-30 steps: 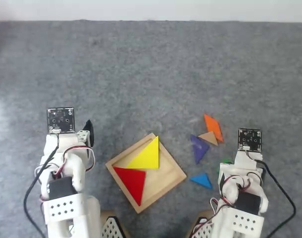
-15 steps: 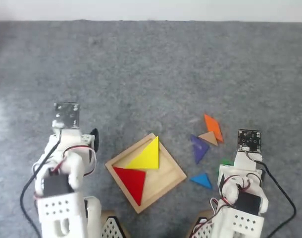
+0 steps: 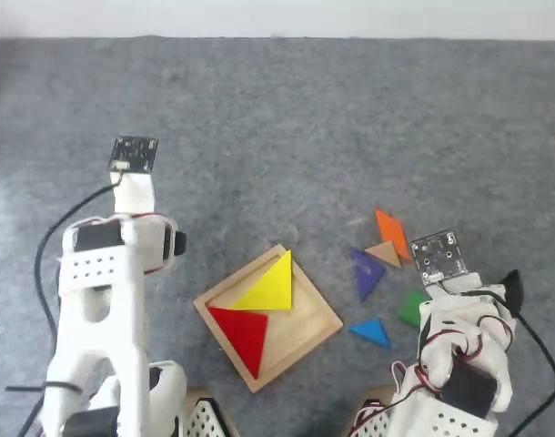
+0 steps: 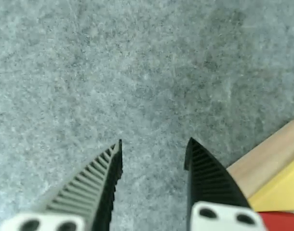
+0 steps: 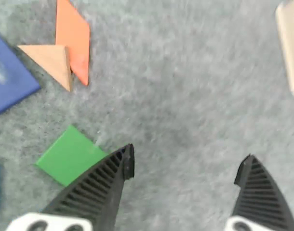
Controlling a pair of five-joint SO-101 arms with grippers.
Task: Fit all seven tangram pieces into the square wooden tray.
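tray (high view): the tray [image 3: 305, 330] sits on the grey carpet [image 3: 287, 137] between the two arms, turned corner-up. The yellow triangle [image 3: 270, 287] and red triangle [image 3: 243, 332] are already in it, so two of seven by my count.
loose pieces (high view): orange parallelogram [image 3: 391, 232], tan triangle [image 3: 383, 252], purple piece [image 3: 365, 271], blue triangle [image 3: 371, 331] and green square [image 3: 411, 308] lie in a cluster on the right arm's side.
left gripper (left wrist view): the left gripper [image 4: 154, 142] is parted a moderate amount with nothing in it. It hangs over bare carpet just beside the tray's rim [image 4: 262, 161].
right gripper (right wrist view): the right gripper [image 5: 189, 153] is spread wide and empty. One finger is at the green square's edge [image 5: 70, 155], and the gap sits over carpet.
risk, right side: closing here probably pinches nothing, or shoves the square away.
risk, left side: dropping this close could bump the tray and shift the two placed triangles.
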